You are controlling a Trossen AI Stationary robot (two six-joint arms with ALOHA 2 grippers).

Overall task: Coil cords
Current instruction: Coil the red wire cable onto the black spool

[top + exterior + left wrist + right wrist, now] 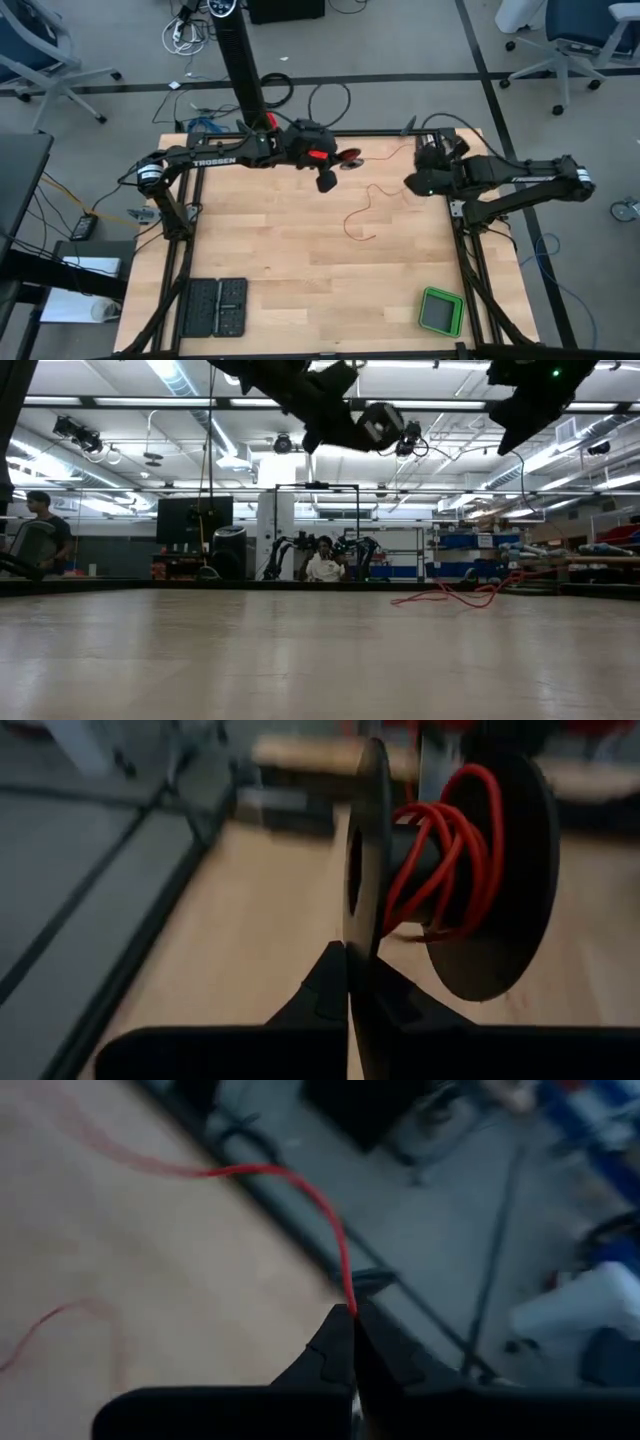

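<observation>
A dark spool with two round flanges carries several turns of the thin red-orange cord on its hub. My left gripper is shut on it above the table's far middle. My right gripper is at the far right, shut on the cord. A slack stretch of cord lies in loose curves on the wooden table between the two grippers. In the low view it shows at the right. My left gripper pinches the rim of the spool's nearer flange between its two fingers. The flange stands edge-on in line with the fingers. The spool is lifted clear of the table, its axis roughly level. My right gripper pinches a single strand of the cord at its fingertips. From there the cord arcs away, slack, down toward the table.
A green box sits at the near right and a black tray at the near left. The middle of the table is bare wood. Beyond the table there are people, office chairs and floor cables.
</observation>
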